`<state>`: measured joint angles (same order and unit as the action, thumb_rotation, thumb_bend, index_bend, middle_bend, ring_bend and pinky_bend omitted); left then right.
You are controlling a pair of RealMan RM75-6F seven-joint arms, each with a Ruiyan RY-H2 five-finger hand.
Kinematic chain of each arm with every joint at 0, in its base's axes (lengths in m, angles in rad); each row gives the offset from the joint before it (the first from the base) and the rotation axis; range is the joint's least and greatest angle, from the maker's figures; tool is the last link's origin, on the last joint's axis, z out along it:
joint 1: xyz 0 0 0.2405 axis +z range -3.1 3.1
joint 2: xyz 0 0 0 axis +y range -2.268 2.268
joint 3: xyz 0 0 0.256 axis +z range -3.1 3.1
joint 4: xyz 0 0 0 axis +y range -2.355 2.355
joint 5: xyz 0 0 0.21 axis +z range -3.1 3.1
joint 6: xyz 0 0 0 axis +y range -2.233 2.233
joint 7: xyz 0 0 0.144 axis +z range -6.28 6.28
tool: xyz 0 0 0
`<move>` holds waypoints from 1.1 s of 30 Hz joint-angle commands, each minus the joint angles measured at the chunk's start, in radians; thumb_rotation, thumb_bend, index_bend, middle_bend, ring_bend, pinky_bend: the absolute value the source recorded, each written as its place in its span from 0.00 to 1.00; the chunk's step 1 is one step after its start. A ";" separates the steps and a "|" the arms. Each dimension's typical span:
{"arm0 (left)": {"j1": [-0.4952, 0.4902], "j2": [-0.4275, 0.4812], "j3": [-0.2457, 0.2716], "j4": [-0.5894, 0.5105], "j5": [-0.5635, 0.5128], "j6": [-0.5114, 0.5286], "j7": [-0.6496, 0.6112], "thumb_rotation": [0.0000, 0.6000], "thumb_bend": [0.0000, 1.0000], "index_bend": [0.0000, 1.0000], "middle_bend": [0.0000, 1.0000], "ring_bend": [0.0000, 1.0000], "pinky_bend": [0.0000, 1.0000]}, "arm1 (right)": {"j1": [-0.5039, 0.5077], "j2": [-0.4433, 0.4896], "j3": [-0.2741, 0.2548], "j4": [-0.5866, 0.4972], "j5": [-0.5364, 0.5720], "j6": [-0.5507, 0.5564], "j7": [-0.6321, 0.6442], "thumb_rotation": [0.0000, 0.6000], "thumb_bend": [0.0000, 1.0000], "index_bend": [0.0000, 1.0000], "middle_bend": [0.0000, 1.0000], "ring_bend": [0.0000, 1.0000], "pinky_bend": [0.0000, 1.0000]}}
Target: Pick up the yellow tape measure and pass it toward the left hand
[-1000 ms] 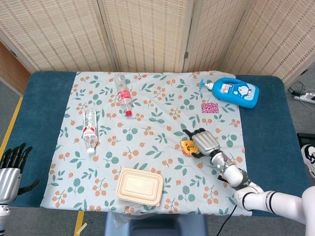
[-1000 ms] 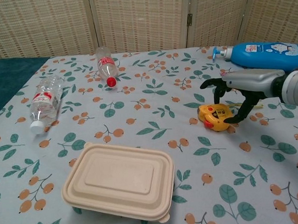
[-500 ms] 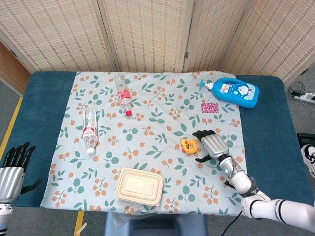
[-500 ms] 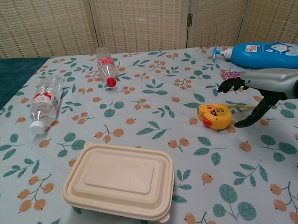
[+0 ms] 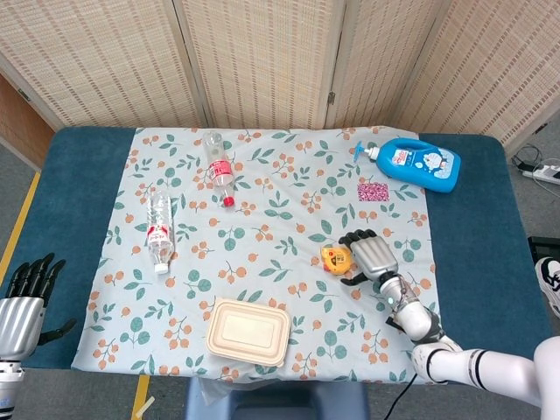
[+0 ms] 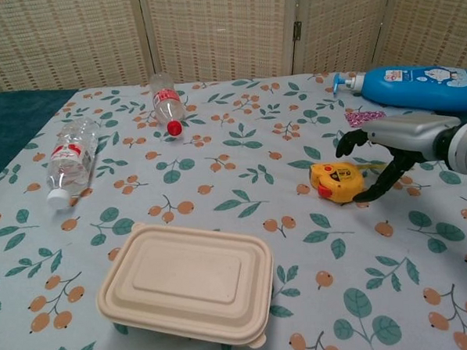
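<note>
The head view looked steeply down from high above the near edge, taking in the whole table. The chest view sat low and close, facing across the cloth toward the screens. Both shared the ground around the right hand, left of its fingers.

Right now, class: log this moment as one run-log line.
phase: reaching | right hand: open, beside tape measure, not gripping | tape measure: on the cloth | left hand: open, waiting at table edge
</note>
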<state>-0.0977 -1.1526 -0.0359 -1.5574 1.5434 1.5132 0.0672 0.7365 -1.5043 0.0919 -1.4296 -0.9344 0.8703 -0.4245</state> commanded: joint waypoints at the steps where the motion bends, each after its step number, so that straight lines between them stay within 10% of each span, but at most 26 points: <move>1: 0.000 0.000 0.000 0.001 -0.002 0.000 0.000 1.00 0.19 0.00 0.00 0.00 0.00 | 0.006 -0.015 0.004 0.018 0.005 -0.002 -0.008 0.70 0.21 0.26 0.25 0.17 0.14; 33: 0.004 -0.002 0.001 0.005 -0.016 -0.004 -0.003 1.00 0.19 0.00 0.00 0.00 0.00 | 0.020 -0.093 0.023 0.131 0.014 -0.025 -0.006 0.69 0.23 0.45 0.38 0.25 0.14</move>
<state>-0.0933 -1.1540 -0.0353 -1.5527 1.5278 1.5094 0.0637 0.7572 -1.5963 0.1144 -1.2994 -0.9194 0.8438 -0.4318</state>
